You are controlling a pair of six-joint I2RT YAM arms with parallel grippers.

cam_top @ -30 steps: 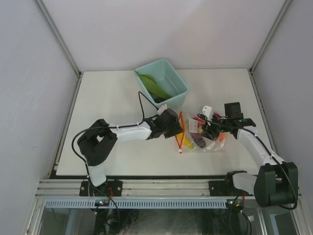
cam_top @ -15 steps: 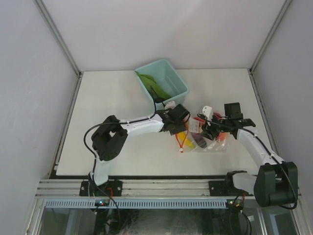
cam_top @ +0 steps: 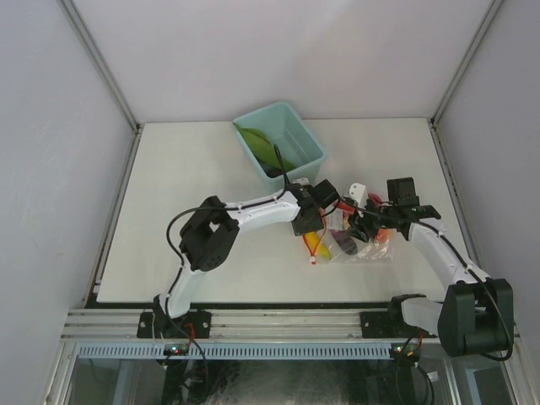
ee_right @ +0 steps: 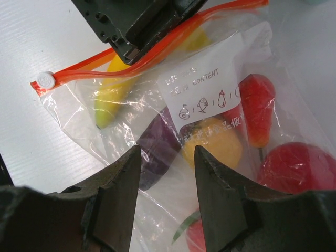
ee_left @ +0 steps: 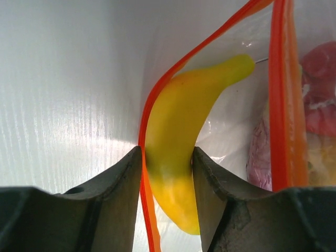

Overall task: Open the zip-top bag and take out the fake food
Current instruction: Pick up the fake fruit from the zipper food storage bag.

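The clear zip-top bag (cam_top: 364, 250) lies on the table with its red-orange zipper strip (ee_left: 281, 94) parted. My left gripper (ee_left: 167, 157) is at the bag's mouth (cam_top: 314, 226), closing on the yellow piece (ee_left: 178, 121), with one zipper lip between the left finger and the piece. My right gripper (ee_right: 164, 157) sits over the bag's other end (cam_top: 364, 226), jaws apart with loose plastic between them. Inside the bag are the purple eggplant (ee_right: 157, 142), a yellow-orange fruit (ee_right: 212, 144), a red pointed piece (ee_right: 257, 105) and the red apple (ee_right: 299, 168).
The teal bin (cam_top: 314, 152) stands behind the bag with the long green piece (cam_top: 263, 148) in it. A white label (ee_right: 202, 89) is on the bag. Frame posts and white walls bound the table.
My left arm has come down a little at the bag's mouth and now has its jaws around the yellow piece. The right arm has not moved.
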